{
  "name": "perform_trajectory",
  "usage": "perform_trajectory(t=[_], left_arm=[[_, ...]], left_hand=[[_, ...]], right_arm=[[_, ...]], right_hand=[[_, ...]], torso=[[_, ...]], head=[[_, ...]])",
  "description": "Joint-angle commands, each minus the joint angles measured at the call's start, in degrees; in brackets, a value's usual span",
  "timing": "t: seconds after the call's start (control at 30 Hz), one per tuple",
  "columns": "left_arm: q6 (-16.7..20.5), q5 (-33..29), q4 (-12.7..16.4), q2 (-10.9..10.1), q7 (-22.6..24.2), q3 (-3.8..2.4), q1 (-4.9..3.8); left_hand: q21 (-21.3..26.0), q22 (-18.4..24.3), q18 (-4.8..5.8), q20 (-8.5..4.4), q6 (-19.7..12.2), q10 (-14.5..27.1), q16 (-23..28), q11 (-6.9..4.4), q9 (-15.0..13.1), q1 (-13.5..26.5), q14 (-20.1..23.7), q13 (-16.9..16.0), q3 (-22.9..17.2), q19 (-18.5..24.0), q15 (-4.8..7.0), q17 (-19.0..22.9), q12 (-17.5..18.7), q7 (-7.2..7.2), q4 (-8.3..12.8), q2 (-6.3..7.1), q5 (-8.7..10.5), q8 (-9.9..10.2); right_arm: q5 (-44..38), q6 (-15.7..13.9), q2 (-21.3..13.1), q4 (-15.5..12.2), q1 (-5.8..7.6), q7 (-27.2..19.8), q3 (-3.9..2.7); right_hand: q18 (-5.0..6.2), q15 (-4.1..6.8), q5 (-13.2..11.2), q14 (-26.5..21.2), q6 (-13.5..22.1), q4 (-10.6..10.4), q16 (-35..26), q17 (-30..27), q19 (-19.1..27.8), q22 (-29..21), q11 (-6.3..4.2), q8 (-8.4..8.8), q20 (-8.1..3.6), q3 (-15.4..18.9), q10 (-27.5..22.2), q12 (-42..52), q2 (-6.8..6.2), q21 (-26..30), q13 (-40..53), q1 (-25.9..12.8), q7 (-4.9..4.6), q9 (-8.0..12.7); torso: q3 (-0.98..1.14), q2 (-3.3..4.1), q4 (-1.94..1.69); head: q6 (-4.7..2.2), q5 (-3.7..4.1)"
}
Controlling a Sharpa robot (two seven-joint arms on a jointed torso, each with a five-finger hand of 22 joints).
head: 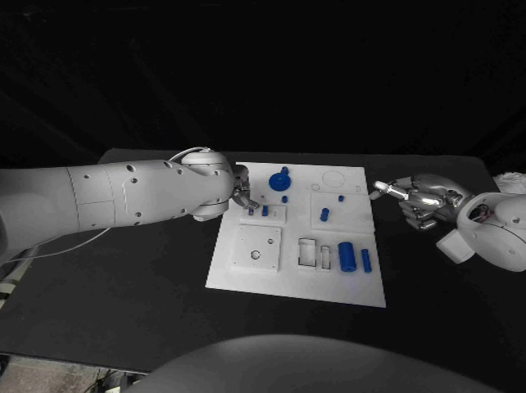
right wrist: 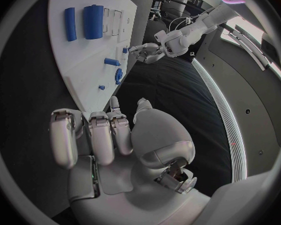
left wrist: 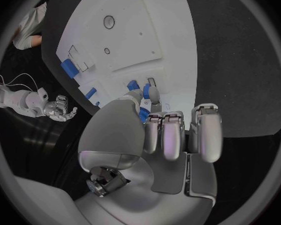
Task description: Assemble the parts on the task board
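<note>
left hand (head: 242, 196): over the task board's left edge, near its far end. In the left wrist view (left wrist: 154, 120) the thumb and one finger pinch a small blue part (left wrist: 135, 86); the other fingers are curled down beside it.
right hand (head: 419, 201): just off the board's right edge, above the black table (head: 121, 278). Fingers curled in, nothing between them in the right wrist view (right wrist: 115, 135).
task board (head: 334, 291): white plate mid-table, long side running away from the robot, lying between the two hands.
round blue part (head: 279, 178): far end of the board, just beside the left hand's fingertips.
small blue peg (head: 324, 214): mid-board, between the hands.
tiny blue piece (head: 341, 196): just beyond that peg.
large blue cylinder (head: 347, 255): near-right part of the board, lying flat.
thin blue cylinder (head: 366, 260): right beside the large one, parallel to it.
markings: no writing readable on the board or parts.
</note>
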State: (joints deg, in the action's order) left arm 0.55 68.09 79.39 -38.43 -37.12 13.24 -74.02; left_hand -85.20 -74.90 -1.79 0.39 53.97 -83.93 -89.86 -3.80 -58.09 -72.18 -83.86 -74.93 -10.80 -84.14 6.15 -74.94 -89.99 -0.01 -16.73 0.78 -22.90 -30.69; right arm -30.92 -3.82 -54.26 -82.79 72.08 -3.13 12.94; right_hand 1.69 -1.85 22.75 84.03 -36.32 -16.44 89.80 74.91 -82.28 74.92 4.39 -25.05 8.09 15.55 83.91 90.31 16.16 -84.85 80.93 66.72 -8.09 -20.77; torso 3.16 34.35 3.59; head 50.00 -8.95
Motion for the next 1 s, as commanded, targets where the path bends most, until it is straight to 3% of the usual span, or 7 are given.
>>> perform_trajectory(t=[0.03,1.0], left_arm=[[-1.1,0.3,-0.2,0.2,0.6,-0.02,0.11],[-1.7,0.6,-1.0,0.6,1.0,-0.01,0.48]], left_hand=[[0.4,-11.4,0.25,-0.37,0.1,-6.1,-0.1,-0.16,0.0,0.6,-6.1,-15.1,-0.4,-2.6,0.36,-15.1,0.0,-0.05,0.0,0.22,0.31,0.2],[0.6,-11.3,0.19,-0.33,0.0,-6.1,-0.1,-0.12,0.1,0.7,-6.1,-15.1,-1.0,-2.4,0.33,-15.1,0.0,-0.02,0.0,0.34,0.33,0.3]], right_arm=[[-0.2,0.9,0.0,0.0,-0.05,-0.3,0.00],[-0.2,0.9,0.0,0.0,-0.05,-0.3,0.00]], right_hand=[[0.23,0.41,0.2,6.0,-0.3,0.2,0.2,15.1,-0.2,12.5,-0.61,0.05,-0.12,-0.2,6.1,-0.3,0.13,-0.1,9.1,0.6,0.00,0.0],[0.23,0.41,0.3,6.0,-0.3,0.2,0.2,15.1,-0.2,12.6,-0.61,0.04,-0.12,-0.3,6.1,-0.3,0.09,-0.1,9.1,0.7,0.00,0.1]], torso=[[0.00,-0.01,0.00],[0.01,0.02,0.03]], head=[[0.00,-0.01],[0.00,-0.15]])
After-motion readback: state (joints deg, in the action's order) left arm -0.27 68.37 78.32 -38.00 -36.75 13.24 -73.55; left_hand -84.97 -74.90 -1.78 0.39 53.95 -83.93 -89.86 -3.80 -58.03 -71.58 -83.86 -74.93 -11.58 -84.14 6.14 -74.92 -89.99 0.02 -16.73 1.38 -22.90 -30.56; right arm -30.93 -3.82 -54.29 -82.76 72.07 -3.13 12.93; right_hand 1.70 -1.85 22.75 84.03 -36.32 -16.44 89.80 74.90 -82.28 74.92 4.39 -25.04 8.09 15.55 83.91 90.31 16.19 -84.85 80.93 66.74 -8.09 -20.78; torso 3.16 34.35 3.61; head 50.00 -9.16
